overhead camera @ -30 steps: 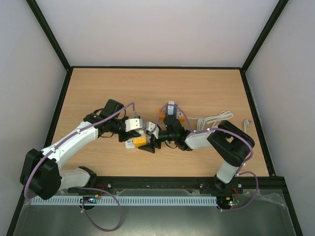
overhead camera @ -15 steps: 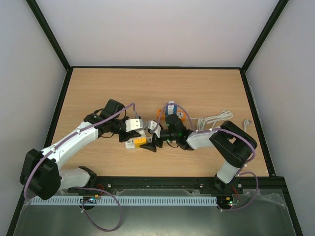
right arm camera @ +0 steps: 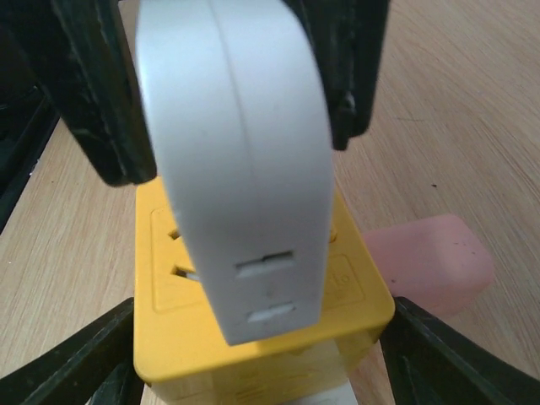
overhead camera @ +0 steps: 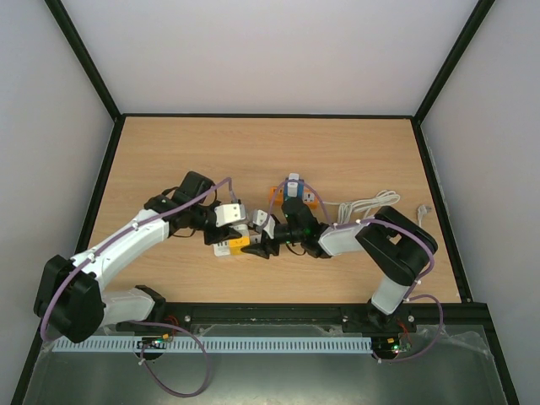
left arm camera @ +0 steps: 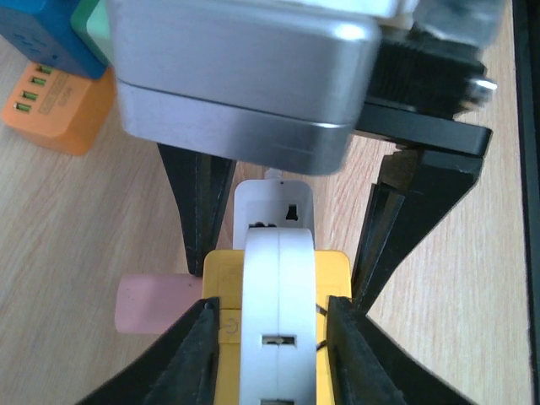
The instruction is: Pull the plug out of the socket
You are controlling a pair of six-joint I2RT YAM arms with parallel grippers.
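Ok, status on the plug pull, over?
Left hand clamped on white plug. Right hand gripping yellow socket. White plug seated, not yet pulled. Pink block beside socket, not blocking.

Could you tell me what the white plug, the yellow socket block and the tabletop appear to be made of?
Plug: likely hard moulded plastic, smooth satin white, with a seam down its edge. Socket block: plastic too, opaque yellow, moulded slots and rounded corners. Tabletop: wood-look surface with pale grain lines, possibly laminate rather than solid wood.

The white plug (right arm camera: 240, 169) runs off the right wrist view's top; the pink block (left arm camera: 156, 302) sits half-hidden behind the yellow socket (left arm camera: 224, 325).
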